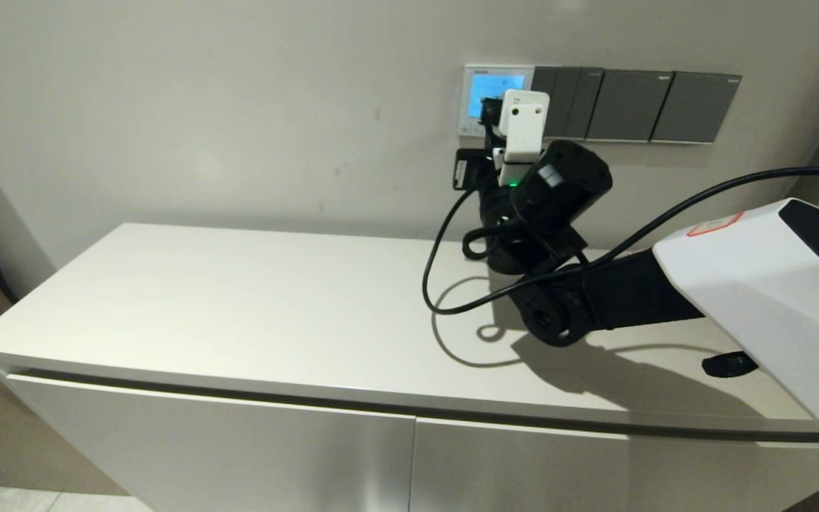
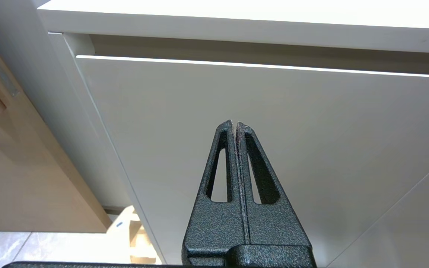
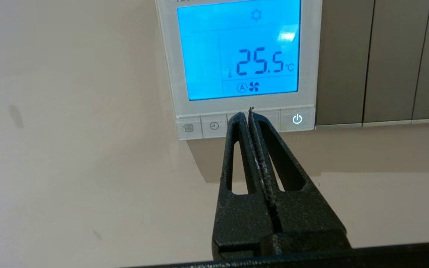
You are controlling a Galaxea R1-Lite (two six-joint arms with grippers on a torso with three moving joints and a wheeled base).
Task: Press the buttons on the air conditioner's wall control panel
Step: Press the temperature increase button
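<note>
The white wall control panel (image 1: 472,107) (image 3: 169,56) hangs on the wall with its screen lit blue, reading 25.5 °C. A row of small white buttons (image 3: 214,125) runs along its bottom edge; the rightmost (image 3: 297,119) bears a lit power sign. My right gripper (image 3: 250,113) (image 1: 486,122) is shut and empty, its tips at the middle of the button row, covering the middle buttons. I cannot tell whether the tips touch them. My left gripper (image 2: 235,124) is shut and empty, parked low in front of the cabinet door.
Dark grey switch plates (image 1: 630,105) sit on the wall right of the panel. A white cabinet top (image 1: 239,299) lies under the raised right arm, with a black cable (image 1: 445,284) looping over it. A white cabinet door (image 2: 311,149) faces the left gripper.
</note>
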